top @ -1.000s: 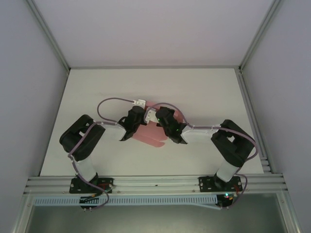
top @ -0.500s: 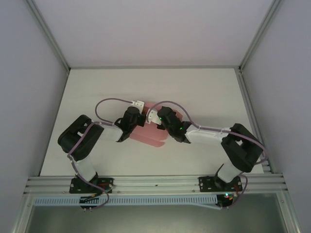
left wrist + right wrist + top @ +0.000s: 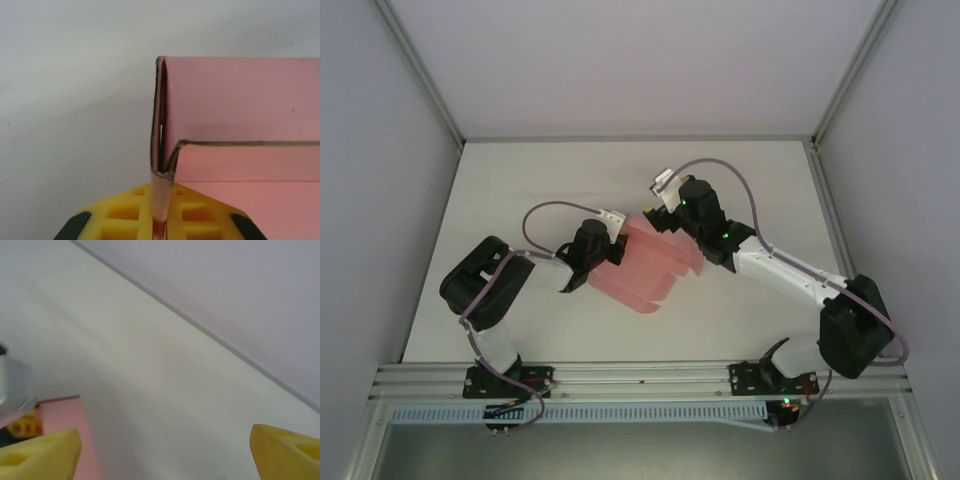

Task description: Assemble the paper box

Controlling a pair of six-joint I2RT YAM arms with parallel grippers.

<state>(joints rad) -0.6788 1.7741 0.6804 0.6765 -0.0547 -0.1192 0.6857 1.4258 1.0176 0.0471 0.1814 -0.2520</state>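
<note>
Over on the left of the top view, the left gripper (image 3: 609, 250) meets the left end of the pink box (image 3: 655, 268), which lies on the white table (image 3: 520, 190) about midway between the two arms. At the left wrist, the left gripper (image 3: 160, 217) has its yellow fingers (image 3: 125, 215) pressed together on a thin, edge-on panel of the box (image 3: 240, 100), so its jaws are nearly shut, with only paper between them. Beyond the pinch the sheet is partly folded, with one pink face behind and a nearer flap whose cut edge shows brown.

Further right, the right gripper (image 3: 662, 205) is raised near the box's far right corner, clear of the box. At the right wrist, the right gripper (image 3: 165, 452) shows its fingertips (image 3: 42, 455) spread wide with nothing between them, above bare table (image 3: 165, 380). A pink corner of the box (image 3: 67, 417) lies just beside the left fingertip.
</note>
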